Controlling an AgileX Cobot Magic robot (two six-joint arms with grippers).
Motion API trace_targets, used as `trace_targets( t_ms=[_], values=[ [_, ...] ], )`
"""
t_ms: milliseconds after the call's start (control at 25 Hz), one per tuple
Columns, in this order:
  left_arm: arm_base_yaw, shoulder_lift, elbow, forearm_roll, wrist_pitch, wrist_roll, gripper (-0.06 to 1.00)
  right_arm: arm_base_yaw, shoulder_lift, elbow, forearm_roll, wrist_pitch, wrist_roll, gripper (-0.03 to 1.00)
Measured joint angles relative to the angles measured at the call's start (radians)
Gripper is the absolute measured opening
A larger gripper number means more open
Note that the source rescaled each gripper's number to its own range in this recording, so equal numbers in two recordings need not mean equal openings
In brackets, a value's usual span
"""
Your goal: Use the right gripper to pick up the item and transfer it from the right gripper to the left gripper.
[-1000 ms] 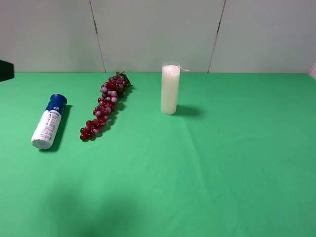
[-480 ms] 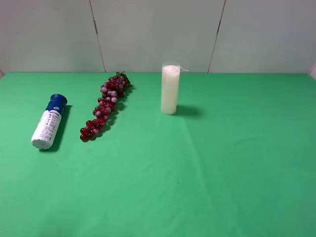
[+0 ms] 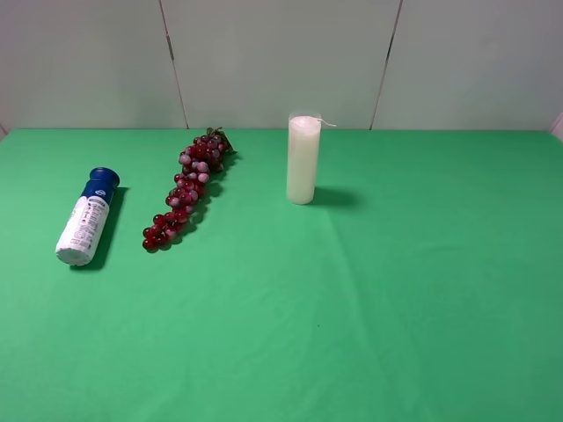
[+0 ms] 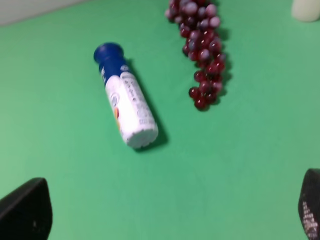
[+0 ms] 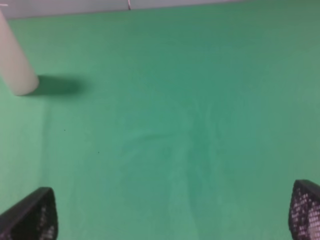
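The item (image 3: 86, 218), a bottle with a dark blue cap and a white printed body, lies on its side at the left of the green table, cap pointing to the back. The left wrist view shows the item (image 4: 126, 97) too, well ahead of my left gripper (image 4: 167, 212), whose two black fingertips (image 4: 27, 212) stand wide apart with nothing between them. My right gripper (image 5: 170, 212) is open as well, empty, over bare green cloth. Neither gripper appears in the exterior high view.
A bunch of red grapes (image 3: 187, 189) lies just right of the item, also seen as grapes (image 4: 202, 52) from the left wrist. A white candle (image 3: 303, 159) stands upright at the back centre; the candle (image 5: 15, 65) shows in the right wrist view. A grey wall bounds the back.
A dark shape at the left edge of the exterior high view one second ago has gone out of sight. The objects on the table have not moved.
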Motion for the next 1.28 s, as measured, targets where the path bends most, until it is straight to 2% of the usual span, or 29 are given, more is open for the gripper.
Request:
trace_targets(
  t_ms=[200, 680, 960, 1280],
  values=[
    [0.0, -0.015, 0.07, 0.011, 0.037, -0.036, 1.0, 0.0, 0.0, 0.0, 0.0, 0.0, 0.0, 1.0],
    [0.0, -0.017, 0.072, -0.012, 0.037, -0.041, 1.0, 0.0, 0.0, 0.0, 0.0, 0.0, 0.0, 1.0],
    [0.0, -0.125, 0.072, -0.012, 0.037, -0.059, 1.0, 0.0, 0.0, 0.0, 0.0, 0.0, 0.0, 1.0],
    [0.0, -0.132, 0.072, -0.012, 0.037, -0.072, 1.0, 0.0, 0.0, 0.0, 0.0, 0.0, 0.0, 1.0]
  ],
)
